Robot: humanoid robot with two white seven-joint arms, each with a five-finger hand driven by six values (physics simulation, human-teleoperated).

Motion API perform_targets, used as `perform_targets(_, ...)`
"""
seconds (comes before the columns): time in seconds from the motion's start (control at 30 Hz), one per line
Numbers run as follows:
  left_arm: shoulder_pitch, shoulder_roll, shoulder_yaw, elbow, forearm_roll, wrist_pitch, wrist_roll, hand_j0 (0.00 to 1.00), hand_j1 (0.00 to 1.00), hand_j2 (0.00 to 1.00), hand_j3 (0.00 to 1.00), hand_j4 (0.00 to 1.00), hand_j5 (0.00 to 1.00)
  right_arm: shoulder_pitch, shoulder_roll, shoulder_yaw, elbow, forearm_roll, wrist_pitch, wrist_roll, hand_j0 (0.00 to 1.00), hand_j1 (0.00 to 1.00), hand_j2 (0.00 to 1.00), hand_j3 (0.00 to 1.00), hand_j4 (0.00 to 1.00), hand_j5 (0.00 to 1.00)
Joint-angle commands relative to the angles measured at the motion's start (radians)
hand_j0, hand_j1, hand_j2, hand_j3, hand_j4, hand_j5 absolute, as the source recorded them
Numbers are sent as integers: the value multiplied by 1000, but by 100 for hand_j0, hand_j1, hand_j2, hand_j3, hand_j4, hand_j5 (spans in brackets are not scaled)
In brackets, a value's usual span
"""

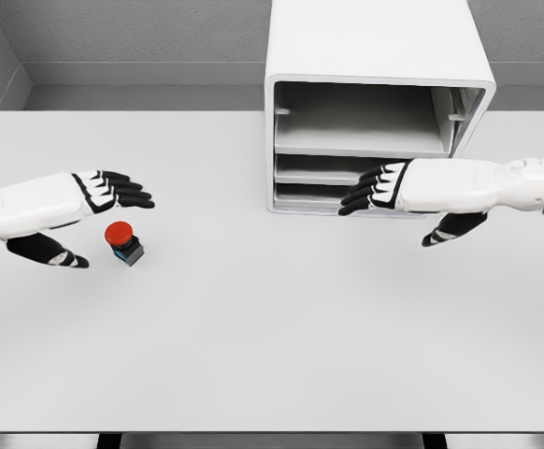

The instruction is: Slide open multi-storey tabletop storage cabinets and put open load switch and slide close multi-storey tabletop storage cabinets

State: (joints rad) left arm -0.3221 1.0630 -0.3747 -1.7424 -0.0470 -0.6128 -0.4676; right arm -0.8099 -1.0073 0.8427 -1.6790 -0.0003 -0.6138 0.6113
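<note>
Left hand (pixel 99 201), fingers spread, hovers just beside the red button switch (pixel 123 240). Right hand (pixel 389 187), also spread and empty, reaches far past the switch, before the cabinet (pixel 375 103).

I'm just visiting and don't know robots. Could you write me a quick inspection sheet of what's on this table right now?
Surface: white table, mostly bare.
Job's things: white storage cabinet at the back, its shelves showing in front; red-topped switch lying on the table at left.
Clutter: nothing seen.
Hands: left hand open beside the switch, holding nothing; right hand open in front of the cabinet's lower shelves, holding nothing.
Cables: nothing seen.
Surroundings: grey wall behind the table.
</note>
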Motion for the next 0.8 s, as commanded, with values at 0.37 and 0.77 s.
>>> perform_targets(0.37,-141,-112,-182,188,-223,2,-13,100,100,100,100,100,100,-32,-1,24,1,-7,3,0,100,100,100,100,100,100)
perform_targets(0.77,-199,-155,-251,268,-226,2,-8,100,100,100,100,100,100,-112,45,33,-4,-9,3,0,100,100,100,100,100,100)
